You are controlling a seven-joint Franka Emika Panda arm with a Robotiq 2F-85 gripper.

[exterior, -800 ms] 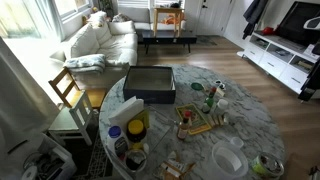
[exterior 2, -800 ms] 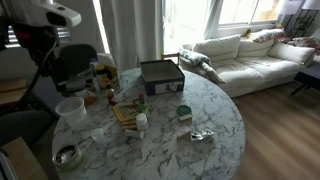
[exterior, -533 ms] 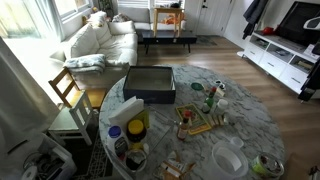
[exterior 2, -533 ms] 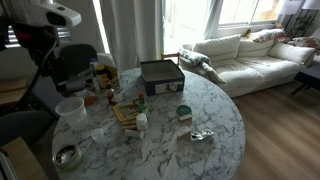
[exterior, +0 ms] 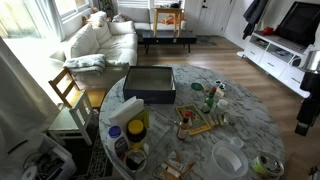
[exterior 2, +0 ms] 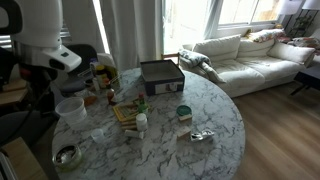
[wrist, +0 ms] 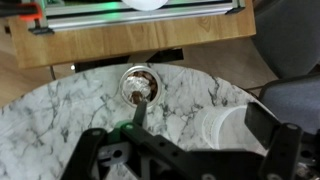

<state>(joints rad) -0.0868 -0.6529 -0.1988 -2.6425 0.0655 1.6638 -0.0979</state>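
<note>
My gripper (wrist: 185, 138) is wide open and empty, above the marble table (wrist: 60, 115). Bowl (wrist: 137, 85) sits just beyond it, white tub (wrist: 225, 128) to the right. Labels too small to read.

Daylight pours through tall windows (exterior 2: 188, 20) onto a white sofa (exterior 2: 245, 55), across the round marble table (exterior 2: 225, 110) from the gripper (wrist: 185, 160). Wood floor (exterior 2: 285, 140) spreads beyond. A white TV console (exterior: 285, 55) lines the right wall.

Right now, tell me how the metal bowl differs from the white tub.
The metal bowl is shiny; the white tub is matte and pale. The bowl looks smaller than the tub. The bowl holds something dark; the tub looks empty. Both are round and stand on the marble table.
</note>
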